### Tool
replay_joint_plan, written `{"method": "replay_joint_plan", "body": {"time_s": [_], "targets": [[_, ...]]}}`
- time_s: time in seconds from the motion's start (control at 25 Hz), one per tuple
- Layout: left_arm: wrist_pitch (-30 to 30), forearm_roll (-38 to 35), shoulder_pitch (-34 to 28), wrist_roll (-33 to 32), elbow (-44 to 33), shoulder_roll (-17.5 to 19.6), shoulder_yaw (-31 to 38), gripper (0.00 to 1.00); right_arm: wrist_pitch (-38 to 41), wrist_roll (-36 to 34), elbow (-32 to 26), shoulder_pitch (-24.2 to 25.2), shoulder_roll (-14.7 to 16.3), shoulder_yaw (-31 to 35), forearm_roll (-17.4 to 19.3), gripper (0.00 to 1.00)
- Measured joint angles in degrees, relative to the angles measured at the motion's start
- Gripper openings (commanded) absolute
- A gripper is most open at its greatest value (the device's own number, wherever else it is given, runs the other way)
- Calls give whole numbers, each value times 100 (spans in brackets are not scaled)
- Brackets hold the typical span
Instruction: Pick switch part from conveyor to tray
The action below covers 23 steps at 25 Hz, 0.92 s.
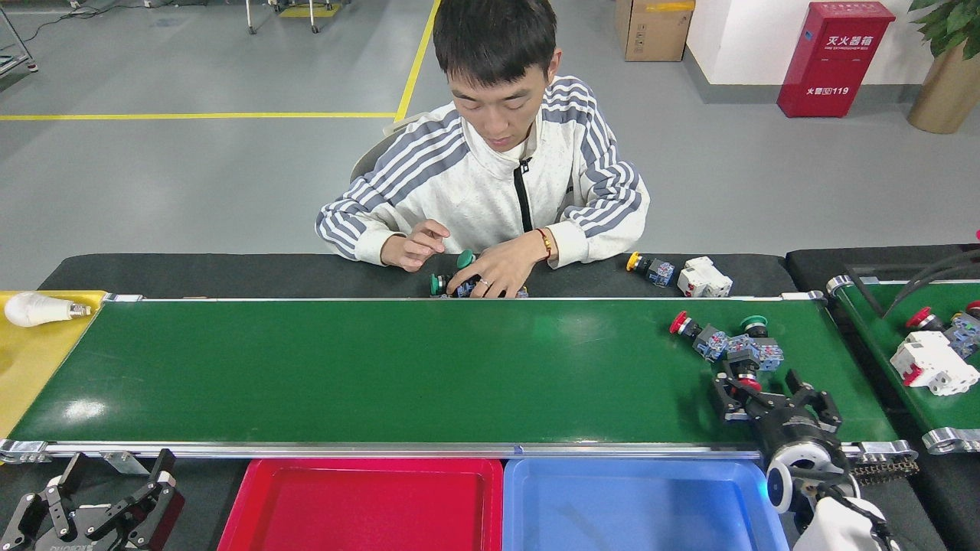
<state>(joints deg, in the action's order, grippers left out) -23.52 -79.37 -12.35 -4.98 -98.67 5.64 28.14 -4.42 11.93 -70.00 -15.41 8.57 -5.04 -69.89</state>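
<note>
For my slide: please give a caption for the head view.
Right gripper reaches the switch parts on the conveyor.

Lying wide open to the left of the right gripper (754,389): bare conveyor (398,367). Crowding just ahead of its fingertips: a cluster of switch parts (727,344). Running behind it: the near rail (383,450), then the empty blue tray (635,505). Flanking on the right: an angled belt (919,360).

Person in a striped white jacket (498,191) seated behind the black table (230,274), white bulb (42,309) on a yellow surface (31,360) at left, red cabinet (831,55), cardboard box (651,29), potted plant (945,69) — all on the grey floor beyond.
</note>
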Motion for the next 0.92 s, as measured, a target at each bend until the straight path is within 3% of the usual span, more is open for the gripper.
{"method": "replay_joint_plan", "body": {"time_s": [0.2,0.36,0.48,0.56,0.6,0.64,0.68,0.72,0.8,0.92], "targets": [[-10,0,-4,0,1,0,-2,100,-4,-22,-68,1,0,-29,37,4],[-24,0,-4,-5,0,0,-2,100,389,-86,-725,238,0,-265,42,3],[-26,0,-4,-5,0,0,-2,100,849,-97,-1364,517,1,-769,21,2],[-21,0,-4,-5,-1,0,-2,100,1227,-135,-1624,526,-38,-1436,-10,2],[-16,0,-4,-6,-2,0,-2,100,1380,-171,-1670,519,-116,-1770,-61,6],[-16,0,-4,-9,-3,0,-3,100,1523,-195,-1673,491,-257,-2156,-213,38],[-15,0,-4,-10,-4,0,-8,100,1626,-225,-1662,430,-440,-2546,-402,77],[-15,0,-4,-11,-5,0,-10,100,1689,-253,-1632,355,-604,-2849,-622,100],[-15,0,-5,-12,-5,-1,-13,100,1832,-285,-1489,259,-863,-3322,-893,100],[-5,0,-5,-12,-6,-1,-108,100,2042,-396,-1216,253,-1021,-3580,-956,100]]}}
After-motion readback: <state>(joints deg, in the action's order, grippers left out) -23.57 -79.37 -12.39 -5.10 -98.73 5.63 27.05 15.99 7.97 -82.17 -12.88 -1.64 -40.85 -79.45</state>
